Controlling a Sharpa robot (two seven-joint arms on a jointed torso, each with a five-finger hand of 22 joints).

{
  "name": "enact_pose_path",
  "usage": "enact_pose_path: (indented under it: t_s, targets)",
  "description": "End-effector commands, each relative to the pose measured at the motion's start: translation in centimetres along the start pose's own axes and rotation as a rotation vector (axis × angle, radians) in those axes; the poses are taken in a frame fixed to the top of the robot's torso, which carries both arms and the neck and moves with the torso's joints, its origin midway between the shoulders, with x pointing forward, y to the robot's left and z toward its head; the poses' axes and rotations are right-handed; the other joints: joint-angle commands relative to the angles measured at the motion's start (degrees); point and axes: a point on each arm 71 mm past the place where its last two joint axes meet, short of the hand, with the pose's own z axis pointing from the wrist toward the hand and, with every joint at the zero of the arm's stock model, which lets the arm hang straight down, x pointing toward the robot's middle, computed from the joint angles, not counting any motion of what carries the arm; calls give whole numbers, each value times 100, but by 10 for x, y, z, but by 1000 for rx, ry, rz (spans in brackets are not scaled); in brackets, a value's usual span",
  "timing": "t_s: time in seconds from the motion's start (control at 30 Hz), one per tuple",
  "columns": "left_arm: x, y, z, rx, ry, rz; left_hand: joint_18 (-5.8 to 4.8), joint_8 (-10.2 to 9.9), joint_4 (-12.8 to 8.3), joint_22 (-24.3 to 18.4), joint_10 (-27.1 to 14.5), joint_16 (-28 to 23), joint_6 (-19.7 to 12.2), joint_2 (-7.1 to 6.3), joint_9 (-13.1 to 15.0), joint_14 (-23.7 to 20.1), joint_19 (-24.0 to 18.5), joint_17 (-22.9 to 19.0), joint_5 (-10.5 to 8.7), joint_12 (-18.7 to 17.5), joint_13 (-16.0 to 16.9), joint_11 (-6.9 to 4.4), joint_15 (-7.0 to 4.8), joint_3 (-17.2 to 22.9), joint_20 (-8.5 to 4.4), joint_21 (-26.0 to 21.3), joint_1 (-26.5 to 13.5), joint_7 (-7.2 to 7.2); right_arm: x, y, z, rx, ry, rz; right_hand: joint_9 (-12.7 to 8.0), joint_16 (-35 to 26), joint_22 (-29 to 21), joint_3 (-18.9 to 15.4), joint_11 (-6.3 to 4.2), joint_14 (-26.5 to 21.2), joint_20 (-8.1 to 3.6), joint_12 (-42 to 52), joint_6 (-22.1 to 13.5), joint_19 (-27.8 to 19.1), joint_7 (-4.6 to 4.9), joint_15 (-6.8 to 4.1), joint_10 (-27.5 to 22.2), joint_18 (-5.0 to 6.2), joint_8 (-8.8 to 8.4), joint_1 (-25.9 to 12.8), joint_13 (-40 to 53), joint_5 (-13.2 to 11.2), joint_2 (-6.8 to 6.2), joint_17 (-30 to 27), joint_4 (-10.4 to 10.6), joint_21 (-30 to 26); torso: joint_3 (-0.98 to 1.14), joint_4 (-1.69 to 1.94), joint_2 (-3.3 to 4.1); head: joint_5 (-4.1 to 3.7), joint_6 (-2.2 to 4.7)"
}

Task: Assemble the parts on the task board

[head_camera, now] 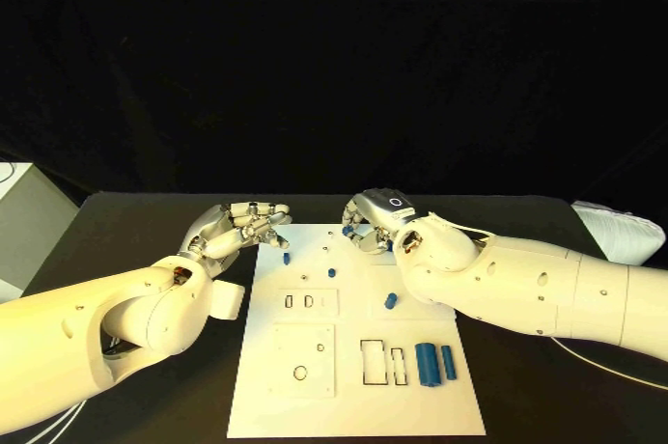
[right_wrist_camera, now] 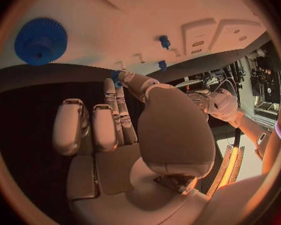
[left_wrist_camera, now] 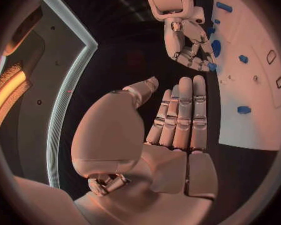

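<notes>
The white task board [head_camera: 355, 405] lies in the middle of the black table. My right hand [head_camera: 371, 222] hovers over the board's far edge and pinches a small blue part [right_wrist_camera: 115, 77] between thumb and fingertip. A blue gear [right_wrist_camera: 40, 41] lies on the board close to that hand. My left hand [head_camera: 242, 228] hangs at the board's far left corner, fingers stretched out side by side [left_wrist_camera: 181, 115], holding nothing. Small blue pegs [head_camera: 286, 258] [head_camera: 331, 270] stand on the far part of the board, and another blue piece [head_camera: 391, 299] lies near the middle.
Two blue cylinders [head_camera: 426, 364] [head_camera: 448, 362] lie side by side on the board's near right, beside rectangular slots [head_camera: 374, 362]. More cut-outs [head_camera: 299, 301] sit on the left half. A white object [head_camera: 620, 234] lies at the table's right edge.
</notes>
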Motion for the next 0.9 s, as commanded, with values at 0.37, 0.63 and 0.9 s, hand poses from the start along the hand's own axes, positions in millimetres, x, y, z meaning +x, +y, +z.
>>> enact_pose_path:
  t_s: [0.37, 0.63, 0.9]
  targets:
    - [5, -5, 2, 16, 23, -12, 49, 17, -19, 68, -28, -13, -20, 19, 16, -198, -174, -85, 16, -3, 5, 18, 23, 58, 25, 79, -61, 14, 2, 3, 14, 9, -11, 7, 182, 12, 5, 7, -42, 149, 2, 0, -35, 40, 9, -32, 63, -54, 20, 39, 59, 24, 81, -7, -40, 26, -10, 30, 52, 31, -12]
    - [5, -7, 2, 19, 23, -11, 49, 16, -20, 70, -29, -16, -21, 18, 16, -203, -181, -90, 16, -4, 5, 19, 24, 58, 26, 80, -63, 14, 3, 6, 18, 5, -6, 6, 188, 13, 8, 9, -40, 148, 3, -3, -47, 39, 11, -30, 56, -55, 17, 36, 59, 25, 77, -10, -42, 28, -40, 65, 96, 16, -27]
    - [4, -8, 3, 21, 21, -9, 49, 15, -22, 72, -36, -18, -24, 16, 16, -207, -188, -96, 16, -6, 4, 20, 25, 59, 28, 82, -64, 15, 5, 10, 19, -7, 9, 9, 200, 10, 11, 5, -34, 145, 6, -6, -65, 36, 16, -25, 46, -55, 15, 16, 61, 13, 62, -22, -40, 29, -54, 63, 148, 12, -28]
